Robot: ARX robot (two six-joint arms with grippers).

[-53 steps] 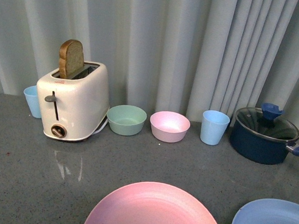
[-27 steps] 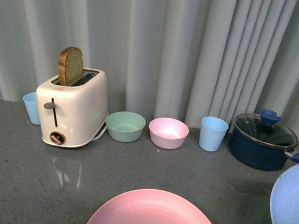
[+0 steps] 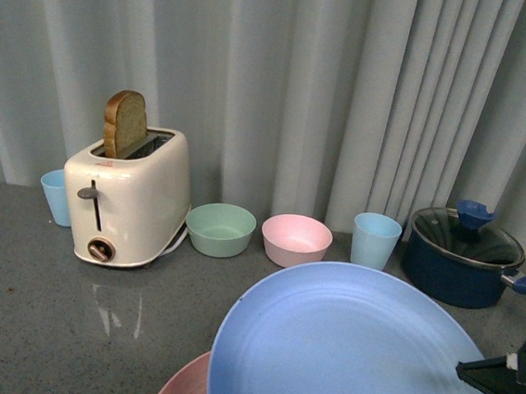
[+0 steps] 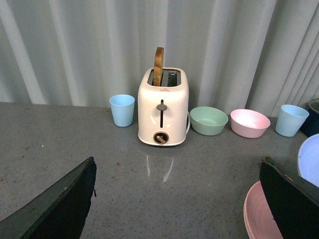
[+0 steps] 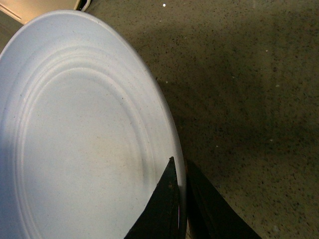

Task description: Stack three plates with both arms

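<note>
My right gripper point(image 3: 493, 376) is shut on the rim of the light blue plate point(image 3: 360, 355) and holds it above the counter, over most of the pink plate point(image 3: 184, 392), of which only an edge shows. In the right wrist view the plate point(image 5: 75, 139) fills the left side, with my gripper point(image 5: 180, 169) pinching its rim. My left gripper point(image 4: 177, 194) is open and empty above bare counter, with the pink plate point(image 4: 259, 214) beside its one finger and the blue plate's edge point(image 4: 311, 159) beyond. The beige plate is out of view.
Along the curtain stand a cream toaster point(image 3: 131, 194) with a bread slice, a blue cup point(image 3: 55, 196), a green bowl point(image 3: 220, 228), a pink bowl point(image 3: 295, 239), another blue cup point(image 3: 374, 239) and a dark blue lidded pot point(image 3: 462, 256). The grey counter point(image 3: 64, 327) lies in front.
The light blue plate has been lifted from the counter at the right and carried left, now hovering over the pink plate and hiding most of it. The right gripper has come into view.
</note>
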